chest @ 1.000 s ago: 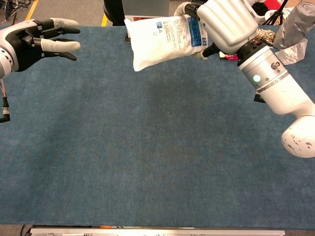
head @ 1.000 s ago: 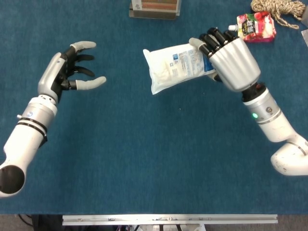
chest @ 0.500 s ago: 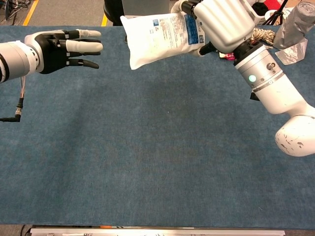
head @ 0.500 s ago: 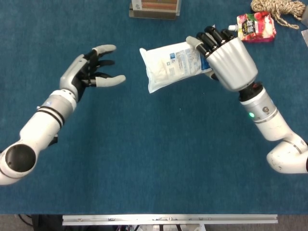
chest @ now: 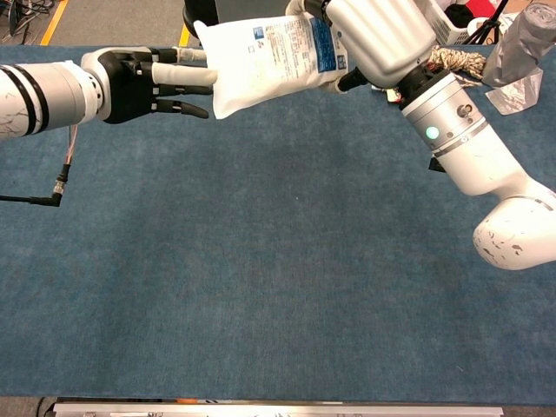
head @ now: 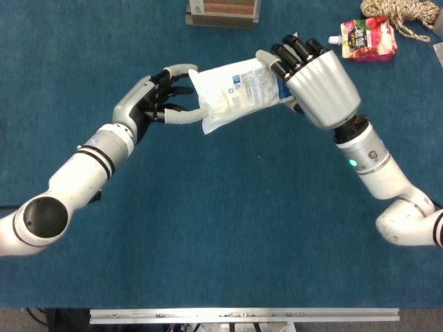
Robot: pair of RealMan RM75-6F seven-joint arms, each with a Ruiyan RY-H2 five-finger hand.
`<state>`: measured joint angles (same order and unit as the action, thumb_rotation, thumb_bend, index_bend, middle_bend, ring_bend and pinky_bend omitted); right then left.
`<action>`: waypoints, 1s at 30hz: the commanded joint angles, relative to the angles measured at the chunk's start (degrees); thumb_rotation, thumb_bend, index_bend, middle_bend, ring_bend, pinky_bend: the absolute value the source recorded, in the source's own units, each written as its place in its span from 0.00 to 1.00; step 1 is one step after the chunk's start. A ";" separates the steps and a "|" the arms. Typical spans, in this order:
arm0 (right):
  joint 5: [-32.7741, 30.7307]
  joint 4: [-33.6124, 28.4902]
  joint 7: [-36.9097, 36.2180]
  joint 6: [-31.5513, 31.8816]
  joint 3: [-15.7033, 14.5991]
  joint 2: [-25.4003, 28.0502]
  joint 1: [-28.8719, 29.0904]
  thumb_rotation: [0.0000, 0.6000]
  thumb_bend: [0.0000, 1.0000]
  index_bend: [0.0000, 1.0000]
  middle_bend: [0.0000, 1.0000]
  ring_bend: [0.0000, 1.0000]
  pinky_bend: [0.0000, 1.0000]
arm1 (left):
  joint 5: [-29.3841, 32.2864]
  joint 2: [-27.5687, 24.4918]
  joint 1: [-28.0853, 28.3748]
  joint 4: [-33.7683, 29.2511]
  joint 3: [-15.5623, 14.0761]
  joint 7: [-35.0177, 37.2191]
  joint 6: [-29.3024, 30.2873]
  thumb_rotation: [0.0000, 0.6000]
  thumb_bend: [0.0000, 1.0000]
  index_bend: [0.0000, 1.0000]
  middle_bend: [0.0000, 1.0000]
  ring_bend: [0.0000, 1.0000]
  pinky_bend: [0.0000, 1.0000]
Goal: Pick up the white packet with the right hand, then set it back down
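Note:
The white packet with blue print hangs above the blue table, tilted with its left end lower. My right hand grips its right end, fingers curled over the top edge. My left hand has reached the packet's left end with its fingers spread; the fingertips lie above and below that end, touching or almost touching it. In the chest view the packet sits high in the frame, between the left hand and the right hand.
A flat box lies at the table's far edge. A red and white pouch and a coil of rope sit at the far right. A crumpled plastic bag shows at the right of the chest view.
My left arm has swung right, bringing its spread hand from far left up to the packet's left end. The right hand has carried the packet slightly left.

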<state>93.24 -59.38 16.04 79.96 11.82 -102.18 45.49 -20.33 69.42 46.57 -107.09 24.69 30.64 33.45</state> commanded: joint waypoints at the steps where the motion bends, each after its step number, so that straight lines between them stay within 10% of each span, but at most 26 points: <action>1: 0.16 0.02 0.24 -0.13 0.02 -0.16 0.29 1.00 0.00 0.53 0.62 0.57 0.56 | -0.11 0.36 0.25 0.19 0.20 0.21 -0.21 1.00 0.14 0.16 0.10 0.17 0.39; 30: -0.27 2.63 1.28 -1.05 0.34 -1.42 2.05 1.00 0.00 0.55 0.64 0.58 0.56 | 3.16 2.46 3.59 0.06 0.89 1.82 1.13 1.00 0.14 0.17 0.20 0.23 0.40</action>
<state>92.97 -56.76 17.32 78.91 12.16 -103.60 47.54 -17.36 71.73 49.97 -107.03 25.71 32.58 34.40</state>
